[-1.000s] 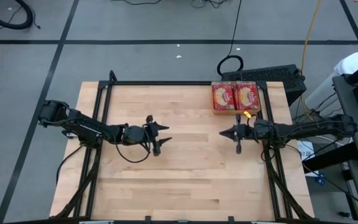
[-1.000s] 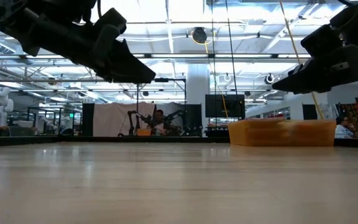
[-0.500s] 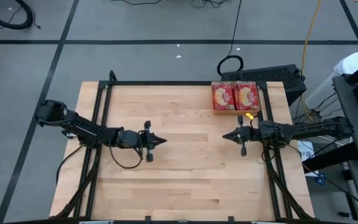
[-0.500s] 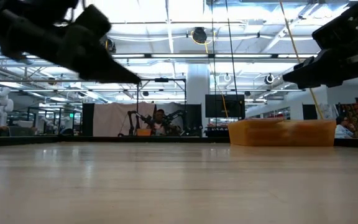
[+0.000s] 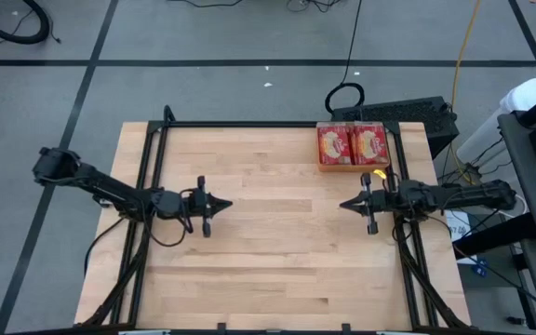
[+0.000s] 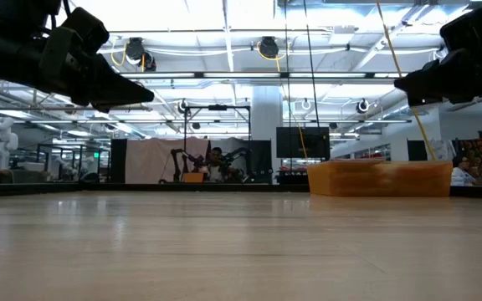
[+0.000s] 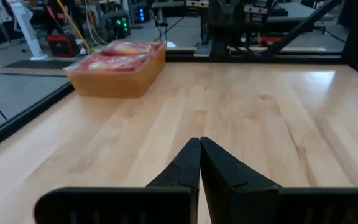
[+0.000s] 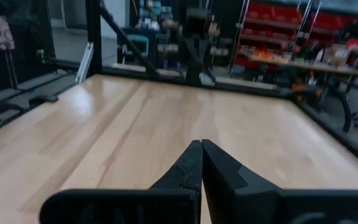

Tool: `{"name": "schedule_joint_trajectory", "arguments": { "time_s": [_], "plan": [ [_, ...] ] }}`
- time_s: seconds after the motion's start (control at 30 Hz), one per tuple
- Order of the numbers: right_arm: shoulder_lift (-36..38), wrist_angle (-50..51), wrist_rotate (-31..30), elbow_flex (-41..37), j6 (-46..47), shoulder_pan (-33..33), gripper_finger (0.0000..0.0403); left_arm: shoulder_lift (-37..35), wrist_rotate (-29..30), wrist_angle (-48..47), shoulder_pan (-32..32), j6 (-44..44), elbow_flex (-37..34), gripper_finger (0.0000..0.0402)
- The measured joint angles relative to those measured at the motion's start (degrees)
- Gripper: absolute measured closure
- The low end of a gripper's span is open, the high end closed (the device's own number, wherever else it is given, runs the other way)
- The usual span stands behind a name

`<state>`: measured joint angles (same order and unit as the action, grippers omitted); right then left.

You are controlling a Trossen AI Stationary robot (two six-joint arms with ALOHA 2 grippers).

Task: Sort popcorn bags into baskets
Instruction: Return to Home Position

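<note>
An orange basket (image 5: 322, 166) stands at the table's far right, holding red popcorn bags (image 5: 352, 144) lying flat, picture side up; the left wrist view also shows the basket (image 7: 120, 81) with the bags (image 7: 120, 55) in it. My left gripper (image 5: 228, 204) hovers shut above the table's left half, pointing toward the right edge, with nothing in it. My right gripper (image 5: 342, 206) hovers shut near the right edge, pointing toward the left, near side of the basket, holding nothing. Both sets of fingers meet tip to tip in the wrist views (image 7: 199, 140) (image 8: 201, 143).
The bare wooden tabletop (image 5: 277, 242) lies between the two grippers. A black frame rail (image 5: 249, 124) runs along the far edge. Beyond the table stand racks and other robot arms (image 6: 212, 163) in the room.
My left gripper has shut, from wide open, and has drawn back toward the table's left edge. My right gripper has pulled back a little toward the right edge and levelled out. The basket and bags have stayed still.
</note>
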<state>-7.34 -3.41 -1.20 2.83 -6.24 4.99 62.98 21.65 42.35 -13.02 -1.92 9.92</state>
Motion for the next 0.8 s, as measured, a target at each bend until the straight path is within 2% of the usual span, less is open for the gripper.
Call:
{"name": "schedule_joint_trajectory", "arguments": {
  "time_s": [0.23,0.8],
  "plan": [
    [7.27,2.76,1.34,-0.02,-1.37,0.00,0.0403,-3.62,0.02,-0.16,0.00,0.80,-1.44,0.0385],
    [7.04,3.31,-1.65,0.04,0.48,-0.07,0.0403,-5.05,0.00,0.24,-0.24,2.02,-1.90,0.0385]
  ]
}}
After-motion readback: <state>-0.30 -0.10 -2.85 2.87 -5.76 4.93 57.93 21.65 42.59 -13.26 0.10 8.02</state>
